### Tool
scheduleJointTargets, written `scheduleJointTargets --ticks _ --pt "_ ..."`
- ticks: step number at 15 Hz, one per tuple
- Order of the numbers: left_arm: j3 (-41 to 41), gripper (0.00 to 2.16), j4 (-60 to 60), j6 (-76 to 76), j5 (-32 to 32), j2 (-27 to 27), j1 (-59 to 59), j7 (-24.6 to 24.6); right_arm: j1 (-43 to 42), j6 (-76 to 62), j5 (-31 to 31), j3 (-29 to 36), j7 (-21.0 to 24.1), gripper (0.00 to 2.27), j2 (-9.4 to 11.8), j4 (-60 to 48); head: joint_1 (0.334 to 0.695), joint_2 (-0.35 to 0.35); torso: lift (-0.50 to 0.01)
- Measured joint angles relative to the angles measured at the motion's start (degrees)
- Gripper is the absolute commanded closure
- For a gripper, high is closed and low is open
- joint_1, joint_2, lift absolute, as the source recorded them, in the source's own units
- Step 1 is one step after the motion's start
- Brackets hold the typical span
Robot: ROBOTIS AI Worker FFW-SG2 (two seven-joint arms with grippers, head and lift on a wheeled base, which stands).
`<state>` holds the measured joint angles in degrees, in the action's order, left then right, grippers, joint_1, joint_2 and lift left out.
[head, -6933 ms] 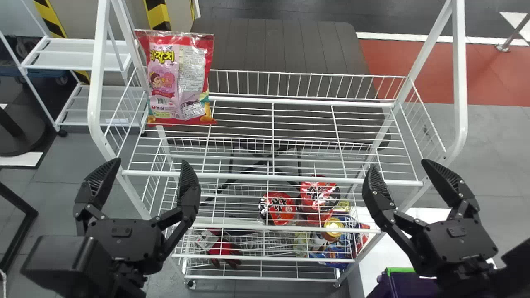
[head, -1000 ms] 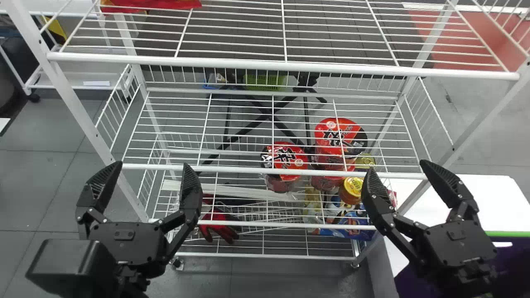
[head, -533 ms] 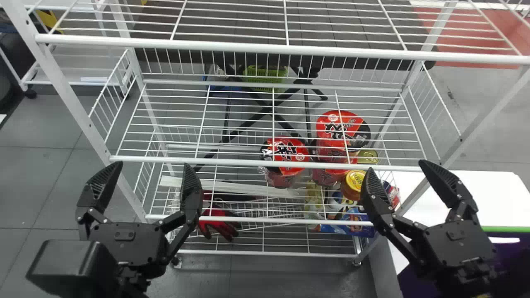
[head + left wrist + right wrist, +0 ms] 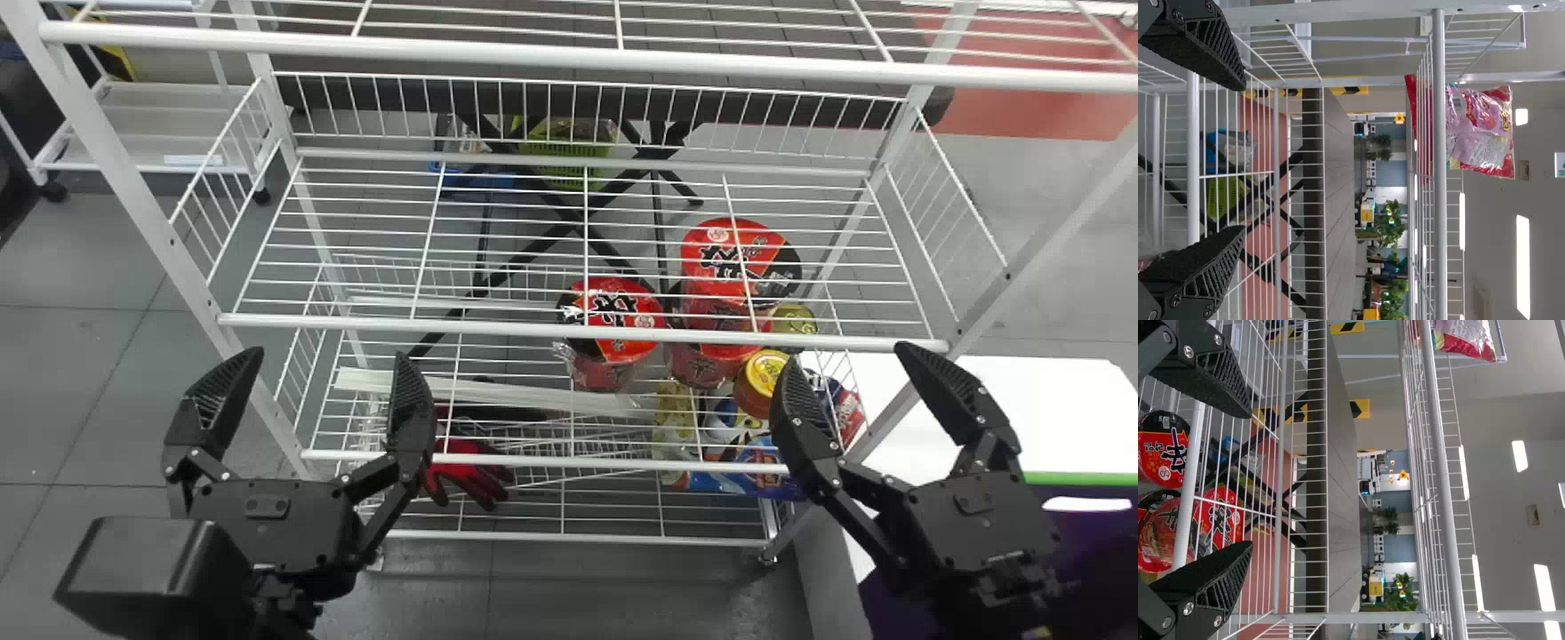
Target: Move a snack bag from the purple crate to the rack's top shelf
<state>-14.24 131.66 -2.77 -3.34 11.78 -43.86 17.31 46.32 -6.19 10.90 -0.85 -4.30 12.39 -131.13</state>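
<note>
Both arms and the head camera have come down together in front of the rack: in the head view the front bar of the top shelf (image 4: 569,58) has climbed from mid-picture to near the top edge, and more of the purple crate (image 4: 1085,479) has come in at the lower right, by the white desk (image 4: 1022,400). The two sets of fingers keep the same wide spread as before. The left gripper (image 4: 329,353) stands wide open with nothing between its fingers, and the right gripper (image 4: 849,354) is just as empty, its fingers well parted and touching nothing that I can make out.

Farther in, behind the rack's wires, are the noodle cups (image 4: 613,329) and a red glove (image 4: 467,471) on a lower shelf. Up on the top shelf, toward its left end, a red and pink snack bag (image 4: 1481,130) stands upright, free of either gripper, as it did in the first head view.

If that is the bag meant, the job looks done and this is a retreat. If another is wanted, the right arm should next go down into the crate; what it holds I cannot tell.
</note>
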Motion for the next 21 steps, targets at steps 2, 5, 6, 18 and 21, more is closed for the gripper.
scheduleJointTargets --ticks 2,5,6,18,21 --pt "0.00 0.06 0.00 -0.03 0.00 0.00 0.00 0.00 0.00 -0.01 0.00 0.01 0.00 0.14 0.00 0.00 0.695 -0.052 -0.383" --pt "-0.07 0.06 0.00 -0.07 0.00 -0.01 0.00 0.00 0.00 -0.02 0.00 0.01 0.00 0.14 0.00 0.07 0.695 -0.054 -0.395" --pt "-0.08 0.06 0.00 -0.07 0.00 -0.01 0.00 0.00 0.00 -0.08 0.00 0.02 0.00 0.14 0.00 0.08 0.695 -0.054 -0.398" --pt "-0.09 0.06 -0.11 -0.08 -0.17 -0.01 0.00 0.35 0.00 -0.18 0.00 -0.02 -0.09 0.14 -0.09 0.25 0.695 -0.051 -0.447" --pt "-0.09 0.06 -0.17 -0.08 -0.18 -0.01 0.00 0.35 -0.03 -0.18 0.02 -0.03 -0.09 0.14 -0.09 0.26 0.695 -0.051 -0.459"
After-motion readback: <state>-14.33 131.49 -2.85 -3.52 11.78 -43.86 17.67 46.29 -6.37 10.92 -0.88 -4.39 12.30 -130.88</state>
